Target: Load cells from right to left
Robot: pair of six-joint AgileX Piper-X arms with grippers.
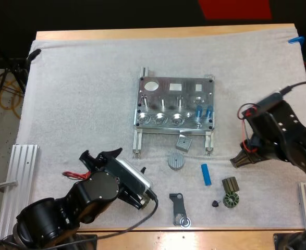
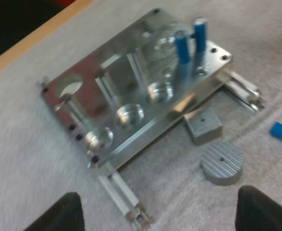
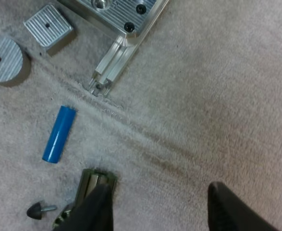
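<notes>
Two bright blue cylinder cells point(image 2: 181, 50) stood at the right end of the ribbed metal fixture point(image 2: 131, 82); three round pockets to their left were empty. A third blue cell point(image 3: 59, 134) lay on the white mat point(image 3: 203, 96) near my open right hand point(image 3: 162, 204). My left hand point(image 2: 162, 211) was open too.

Left end effector point(image 2: 155, 211) and right end effector point(image 3: 160, 207) are black, with blunt fingers point(image 2: 66, 214).

Two blue cylinders point(image 1: 199, 111) stand in the fixture point(image 1: 168, 99).
</notes>
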